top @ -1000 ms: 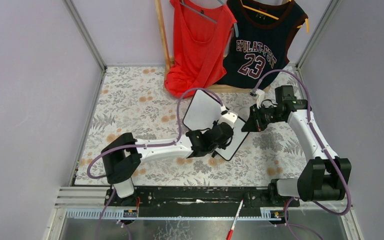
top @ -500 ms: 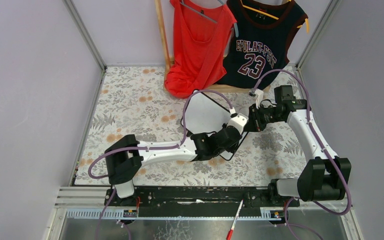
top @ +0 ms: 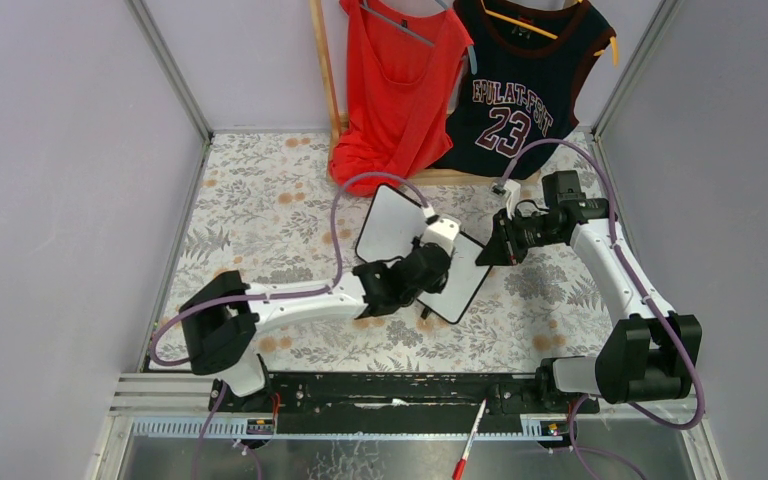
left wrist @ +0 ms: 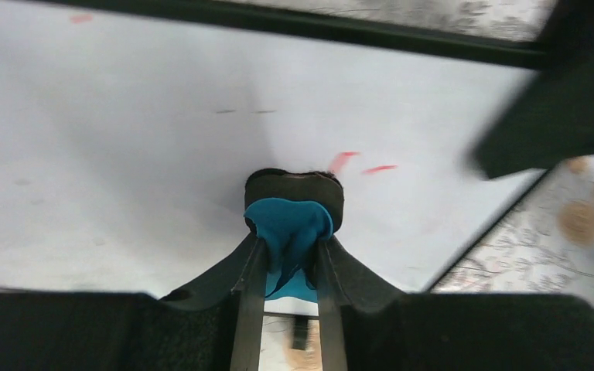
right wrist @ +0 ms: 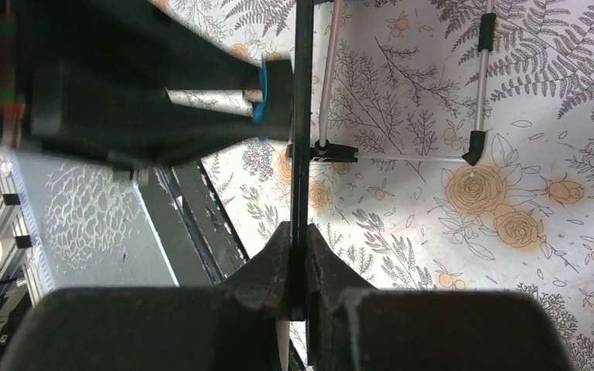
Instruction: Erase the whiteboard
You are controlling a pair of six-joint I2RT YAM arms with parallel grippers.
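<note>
The whiteboard (top: 390, 225) is mid-table, over the floral cloth (top: 260, 200), gripped at its right edge. The right gripper (right wrist: 298, 267) is clamped on the thin black frame, fingers pinched to either side, and its wrist view shows the board edge-on. A thin U-shaped wire stand with black corner joints sticks out from the board's back above the cloth; I cannot tell whether it touches down.

On the face, the left gripper (left wrist: 290, 259) has its fingers squeezed tight on an eraser (left wrist: 294, 193). It is a dark pad with blue backing, and the blue bulges up between the fingertips. The pad is pressed flat against the white surface. Just past it, up and to the right, sit two short red strokes (left wrist: 346, 161), close to the pad's edge. There is also a small red smear near the top left corner of that view, and faint grey flecks higher up.

From above, the left arm reaches across to the board's middle. Behind, against the back wall, hang a red top (top: 395, 90) and a dark jersey (top: 520, 90) numbered 23. A red pen (top: 469, 440) lies by the near rail.
</note>
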